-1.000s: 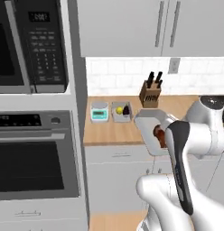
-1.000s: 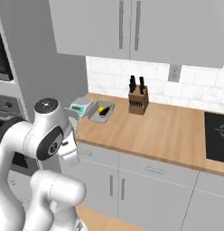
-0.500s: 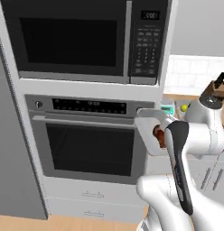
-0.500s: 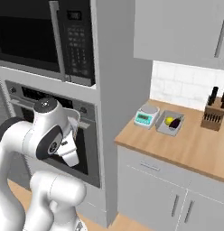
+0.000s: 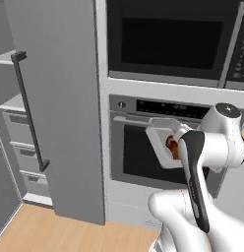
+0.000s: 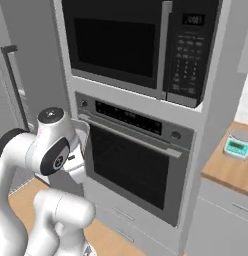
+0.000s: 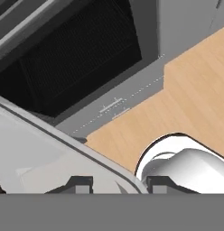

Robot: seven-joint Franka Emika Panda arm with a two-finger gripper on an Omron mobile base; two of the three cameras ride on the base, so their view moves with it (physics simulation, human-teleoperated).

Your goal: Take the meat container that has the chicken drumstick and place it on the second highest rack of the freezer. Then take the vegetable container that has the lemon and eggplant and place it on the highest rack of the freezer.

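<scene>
The meat container (image 5: 161, 139), a white tray, hangs tilted in front of the oven door with the reddish-brown chicken drumstick (image 5: 171, 145) inside it. My gripper (image 7: 120, 185) is shut on the tray's rim (image 7: 64, 140), one fingertip (image 7: 80, 184) on each side of it. In the left base view my forearm covers the fingers. The freezer stands open at the left: its grey door (image 5: 60, 108) with the dark bar handle (image 5: 28, 108), pale shelf edges (image 5: 6, 57) and grey drawers (image 5: 18, 142) behind. The vegetable container with the lemon and eggplant is out of view.
The black oven (image 6: 131, 165) and microwave (image 6: 121, 45) column stands straight ahead, close to the tray. A small scale (image 6: 236, 145) sits on the wooden counter (image 6: 221, 170) at the right. Wooden floor (image 7: 190, 94) lies below.
The whole picture has swung left, from the counter past the oven column to the open freezer: the base has moved. The tray with the drumstick stays in my gripper.
</scene>
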